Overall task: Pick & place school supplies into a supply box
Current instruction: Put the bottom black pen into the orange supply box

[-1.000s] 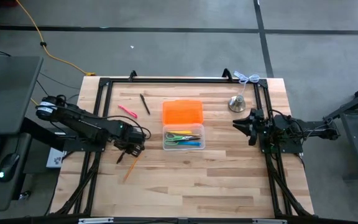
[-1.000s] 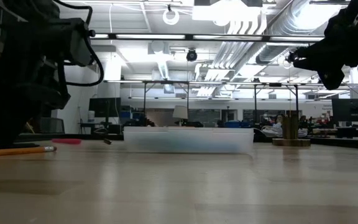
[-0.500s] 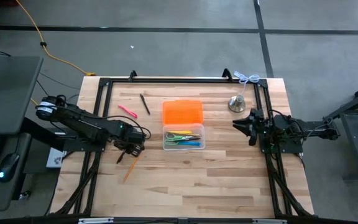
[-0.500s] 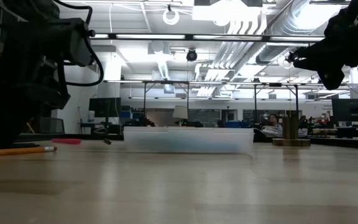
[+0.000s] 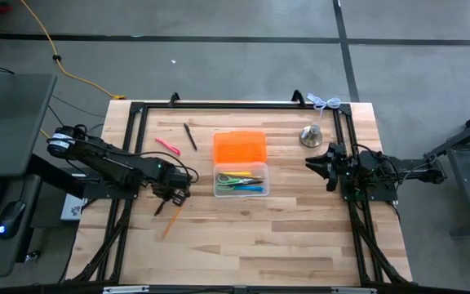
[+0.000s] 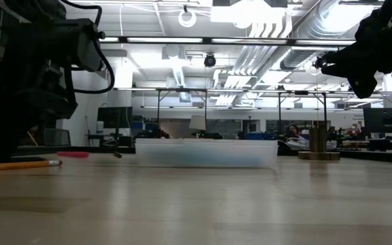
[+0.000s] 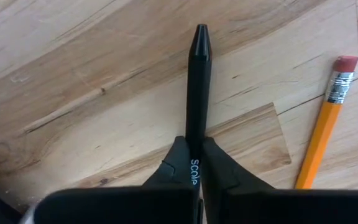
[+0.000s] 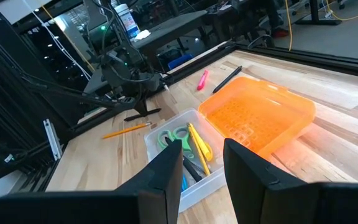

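Down low, slim black pen (image 7: 198, 93), capped.

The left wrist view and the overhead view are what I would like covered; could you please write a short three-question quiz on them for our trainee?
1. True or false: the left gripper is shut on the black pen.
2. Which item lies on the table beside that pen? A) scissors B) yellow pencil C) pink pen
3. Fill in: the supply box has an ____ lid, lying open.

Key
1. True; the fingers clamp the pen's barrel.
2. B; its eraser end shows in the left wrist view.
3. Orange. The right gripper waits open near the right edge.
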`<state>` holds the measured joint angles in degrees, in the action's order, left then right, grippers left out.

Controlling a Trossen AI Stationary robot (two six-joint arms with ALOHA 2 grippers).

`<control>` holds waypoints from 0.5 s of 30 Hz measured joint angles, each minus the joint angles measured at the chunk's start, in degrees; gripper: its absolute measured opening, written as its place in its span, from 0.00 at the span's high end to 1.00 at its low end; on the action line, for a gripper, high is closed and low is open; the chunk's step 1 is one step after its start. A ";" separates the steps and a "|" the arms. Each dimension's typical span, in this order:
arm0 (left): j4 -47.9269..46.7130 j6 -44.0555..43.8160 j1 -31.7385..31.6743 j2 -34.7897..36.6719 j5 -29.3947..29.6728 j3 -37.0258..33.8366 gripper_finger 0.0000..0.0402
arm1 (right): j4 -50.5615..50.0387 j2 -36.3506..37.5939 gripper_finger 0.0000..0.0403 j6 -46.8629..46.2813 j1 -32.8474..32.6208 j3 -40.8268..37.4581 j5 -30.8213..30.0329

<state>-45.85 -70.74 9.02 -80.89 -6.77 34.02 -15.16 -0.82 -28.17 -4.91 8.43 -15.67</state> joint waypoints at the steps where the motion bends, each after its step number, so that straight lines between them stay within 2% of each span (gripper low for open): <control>1: -0.04 -0.02 0.00 0.00 -0.02 0.00 0.93 | 0.00 0.00 0.77 -0.04 0.00 0.00 0.00; 11: -1.01 0.02 0.00 1.77 0.03 0.27 0.94 | 0.00 0.00 0.77 0.09 0.00 0.00 0.00; 15: -6.08 0.13 0.04 2.85 0.09 1.98 0.94 | -0.02 -0.02 0.77 0.11 0.00 0.02 -0.01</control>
<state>-51.93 -70.61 9.06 -78.04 -6.68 36.00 -15.18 -0.84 -28.05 -4.92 8.45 -15.68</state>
